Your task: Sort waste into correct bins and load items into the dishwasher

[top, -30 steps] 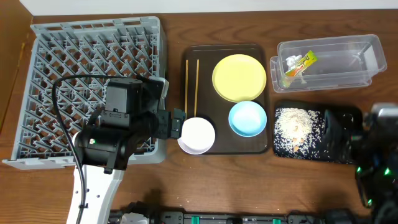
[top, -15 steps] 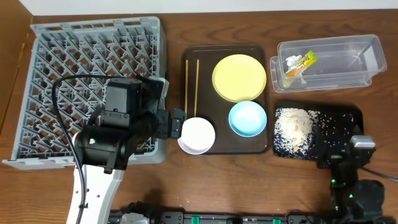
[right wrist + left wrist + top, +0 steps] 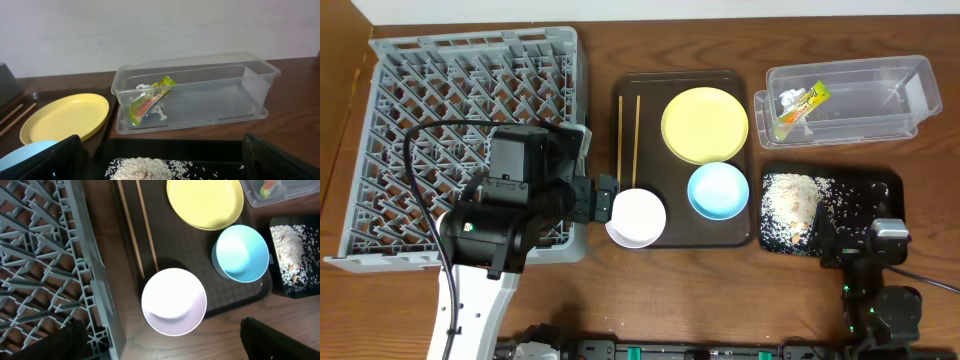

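The grey dish rack (image 3: 470, 110) stands at the left. My left gripper (image 3: 605, 199) is open and empty at the rack's right edge, just left of the white bowl (image 3: 638, 217), which lies ahead of the open fingers (image 3: 160, 340) in the left wrist view (image 3: 174, 301). The chopsticks (image 3: 628, 135), yellow plate (image 3: 705, 124) and blue bowl (image 3: 718, 190) lie on the brown tray. The wrapper (image 3: 802, 103) lies in the clear tub (image 3: 880, 100). Rice (image 3: 792, 208) lies in the black tray (image 3: 865, 190). My right gripper (image 3: 160, 162) is open and empty, low over that tray's near edge. No white cup is in view.
The dark brown serving tray (image 3: 685, 235) sits between the rack and the two bins. The right wrist view shows the tub (image 3: 225, 100), wrapper (image 3: 150, 102), plate (image 3: 65, 117) and rice (image 3: 145, 167). A light wall runs behind the table.
My right arm has come down low over the black tray's near edge. The left arm and all objects have not moved.
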`<state>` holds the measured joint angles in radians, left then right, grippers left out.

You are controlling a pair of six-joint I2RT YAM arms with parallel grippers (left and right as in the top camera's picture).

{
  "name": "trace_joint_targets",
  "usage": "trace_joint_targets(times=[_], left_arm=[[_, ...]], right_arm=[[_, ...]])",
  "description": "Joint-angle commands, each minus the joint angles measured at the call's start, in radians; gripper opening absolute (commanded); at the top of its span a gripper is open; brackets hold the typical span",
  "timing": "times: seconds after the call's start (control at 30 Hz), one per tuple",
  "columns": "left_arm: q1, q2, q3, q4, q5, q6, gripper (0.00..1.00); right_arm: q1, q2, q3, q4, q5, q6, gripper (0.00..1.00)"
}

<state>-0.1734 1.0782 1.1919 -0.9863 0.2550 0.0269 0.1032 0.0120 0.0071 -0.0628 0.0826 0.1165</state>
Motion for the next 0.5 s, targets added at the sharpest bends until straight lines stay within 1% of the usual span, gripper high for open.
trace_joint_targets(times=[0.0, 0.33, 0.47], left_arm=[[-0.004, 0.001, 0.018, 0.000, -0.010, 0.010, 0.98], [-0.004, 0.001, 0.018, 0.000, -0.008, 0.009, 0.98], [-0.004, 0.001, 0.018, 0.000, 0.087, 0.004, 0.98]], right_arm=[[-0.006, -0.005, -0.002, -0.004, 0.003, -0.013, 0.99], [-0.006, -0.005, -0.002, -0.004, 0.003, -0.013, 0.99], [-0.006, -0.005, -0.002, -0.004, 0.003, -0.013, 0.99]])
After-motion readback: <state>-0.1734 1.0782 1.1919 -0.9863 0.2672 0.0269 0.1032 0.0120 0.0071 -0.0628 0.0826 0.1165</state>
